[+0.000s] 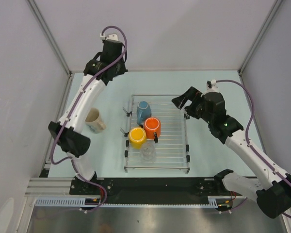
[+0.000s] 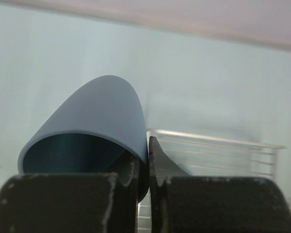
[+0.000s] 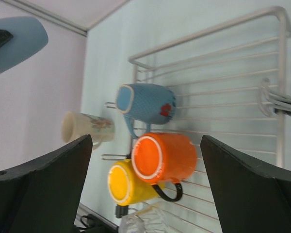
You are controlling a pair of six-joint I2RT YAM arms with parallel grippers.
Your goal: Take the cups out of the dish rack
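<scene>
While tilted, cup [image 2: 97,116] in end effector [image 2: 143,154]

Pale teal table [image 1: 208,155] between seemingly lavender walls [image 1: 174,34].

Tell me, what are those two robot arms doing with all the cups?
They are taking cups off the dish rack. The left gripper pinches the rim of a blue cup and holds it up in the air, away from the rack. The right gripper is open and empty beside the rack. A beige cup stands on the table left of the rack. On the rack are a light blue mug, an orange mug, a yellow cup and a clear glass.
</scene>
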